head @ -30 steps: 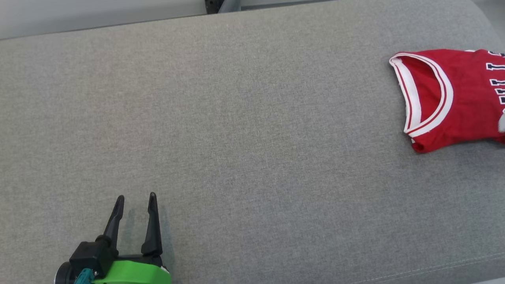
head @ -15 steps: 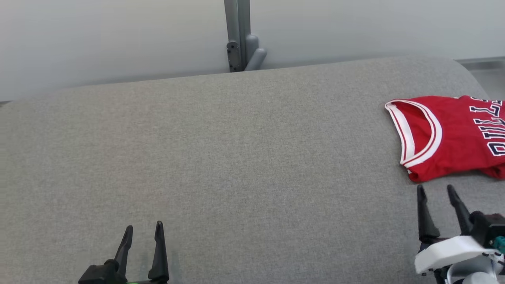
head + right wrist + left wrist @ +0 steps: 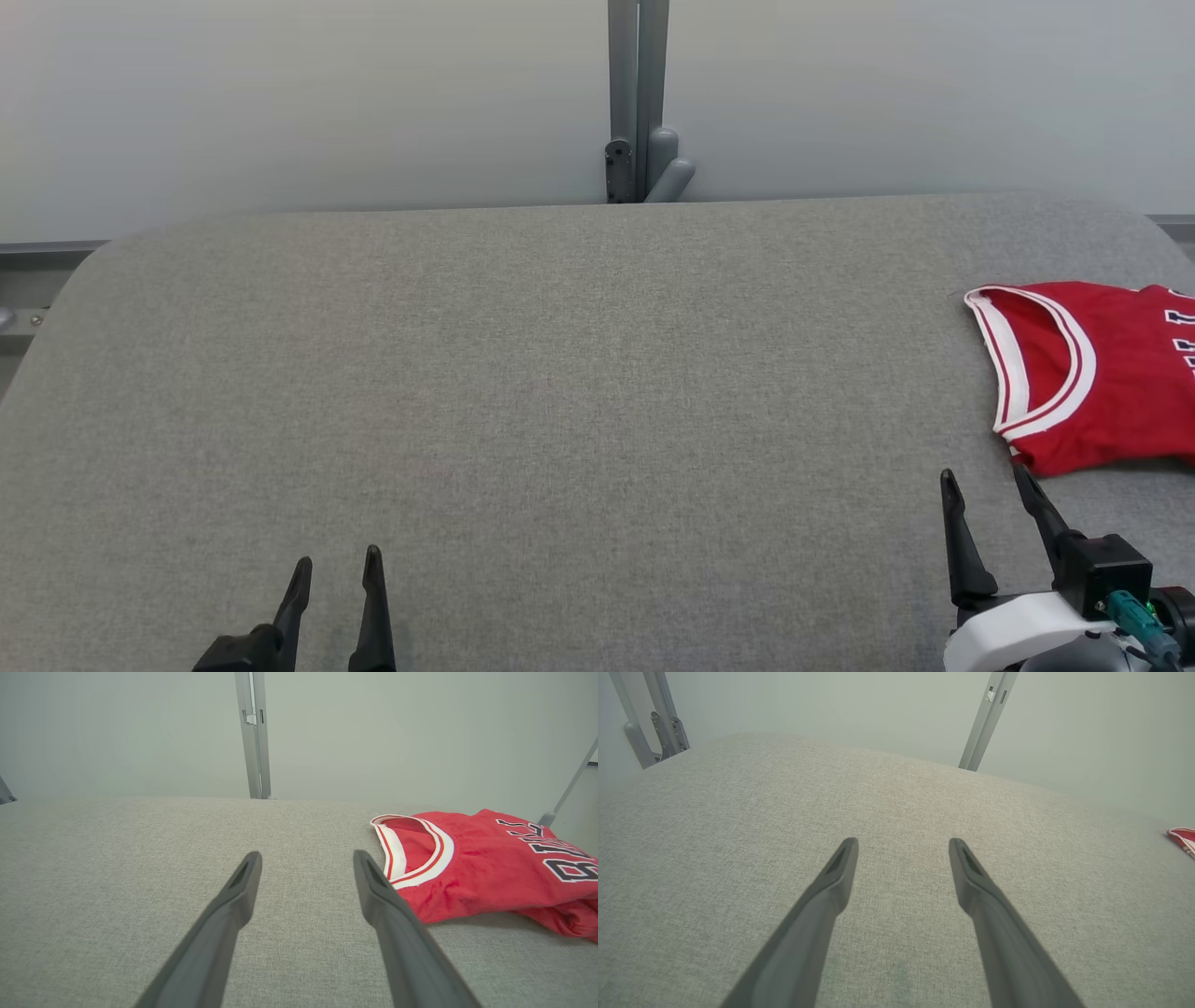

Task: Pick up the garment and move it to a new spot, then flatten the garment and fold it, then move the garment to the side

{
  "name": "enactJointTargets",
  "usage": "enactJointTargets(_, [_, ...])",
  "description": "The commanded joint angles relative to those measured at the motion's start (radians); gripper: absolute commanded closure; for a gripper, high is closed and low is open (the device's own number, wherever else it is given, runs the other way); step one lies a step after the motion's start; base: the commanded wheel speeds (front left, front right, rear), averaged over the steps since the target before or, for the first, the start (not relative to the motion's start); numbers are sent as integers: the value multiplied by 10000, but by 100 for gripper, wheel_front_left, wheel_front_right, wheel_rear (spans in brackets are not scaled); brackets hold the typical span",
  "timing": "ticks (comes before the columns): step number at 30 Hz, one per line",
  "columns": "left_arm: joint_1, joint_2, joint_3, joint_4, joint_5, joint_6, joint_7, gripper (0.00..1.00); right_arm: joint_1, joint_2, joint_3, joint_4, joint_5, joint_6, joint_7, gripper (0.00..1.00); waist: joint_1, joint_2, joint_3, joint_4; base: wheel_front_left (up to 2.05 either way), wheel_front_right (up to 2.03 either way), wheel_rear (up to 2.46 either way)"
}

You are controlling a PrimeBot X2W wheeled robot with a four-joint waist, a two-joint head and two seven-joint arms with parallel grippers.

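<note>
Surface: grey fabric pad (image 3: pixel 560 373), broad, runs wall to near edge.
L gripper (image 3: pixel 338 560): near edge, left side, fingers apart, holding nothing.
R gripper (image 3: pixel 985 476): near edge, right side, fingers spread wide, nothing in them, tips aimed fwd.
Garment: red jersey (image 3: pixel 1111 392) lies just ahead & a touch right of R gripper, near but not touching. Neck hole faces pad centre; long axis runs off to the right.
Nearer arm: R by far, L well apart.
Next, I reckon: R stays back by the near edge.
Back: grey post (image 3: pixel 638 93) on pale wall.
</note>
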Motion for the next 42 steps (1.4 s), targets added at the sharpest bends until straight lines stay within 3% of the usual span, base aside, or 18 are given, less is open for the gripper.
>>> enactJointTargets(1, [-175,24,54,38,-27,7,2,0,144,-5,-69,-31,-166,-8,-24,0,0,31,-49,74,0,0,0])
enactJointTargets(21, [-201,24,-119,34,-267,107,2,0,90,46,306,164,59,-8,-25,0,0,31,-174,187,0,0,0])
enactJointTargets(23, [-194,44,-66,46,-288,90,8,0,54,78,358,149,47,6,-25,0,0,31,-131,-705,0,0,0])
enactJointTargets(39, [-182,28,-174,-14,-313,170,2,0,75,40,266,51,-209,-11,-24,0,0,31,-116,-709,0,0,0])
enactJointTargets(40, [-142,-6,-195,14,-229,126,-1,100,30,75,320,82,-137,4,0,100,0,0,-113,-707,0,0,0])
enactJointTargets(42, [-68,-25,-203,154,-250,125,6,100,51,124,325,263,-112,6,25,100,0,0,-112,-707,0,0,0])
